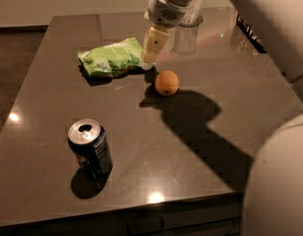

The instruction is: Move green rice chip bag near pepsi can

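Note:
The green rice chip bag lies flat on the dark table at the far left. The pepsi can stands upright near the front left, dark blue with an opened silver top. My gripper hangs from the arm at the top of the view, its pale fingertip just at the bag's right edge, above the table. The bag and the can are well apart.
An orange sits just right of the bag, close under the gripper. A clear glass tumbler stands behind it. A dark wire basket is at the far right. The table ends at the front edge below.

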You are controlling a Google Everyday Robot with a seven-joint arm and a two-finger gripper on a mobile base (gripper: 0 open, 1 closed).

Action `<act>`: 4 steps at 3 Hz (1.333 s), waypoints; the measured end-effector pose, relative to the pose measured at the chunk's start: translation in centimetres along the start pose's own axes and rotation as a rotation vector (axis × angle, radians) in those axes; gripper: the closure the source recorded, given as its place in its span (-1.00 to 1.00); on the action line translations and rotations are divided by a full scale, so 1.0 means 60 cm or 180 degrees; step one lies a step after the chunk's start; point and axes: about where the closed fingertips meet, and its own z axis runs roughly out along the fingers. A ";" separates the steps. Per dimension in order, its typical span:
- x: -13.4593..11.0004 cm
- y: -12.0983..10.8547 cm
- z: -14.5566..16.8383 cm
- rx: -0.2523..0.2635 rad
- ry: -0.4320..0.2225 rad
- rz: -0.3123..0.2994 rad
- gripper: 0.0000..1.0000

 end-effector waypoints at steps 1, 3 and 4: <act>-0.033 -0.039 0.072 0.0006 0.0160 0.0019 -1.00; -0.058 -0.079 0.184 -0.0130 0.0502 0.0004 -1.00; -0.068 -0.073 0.213 -0.0238 0.0592 -0.0123 -0.65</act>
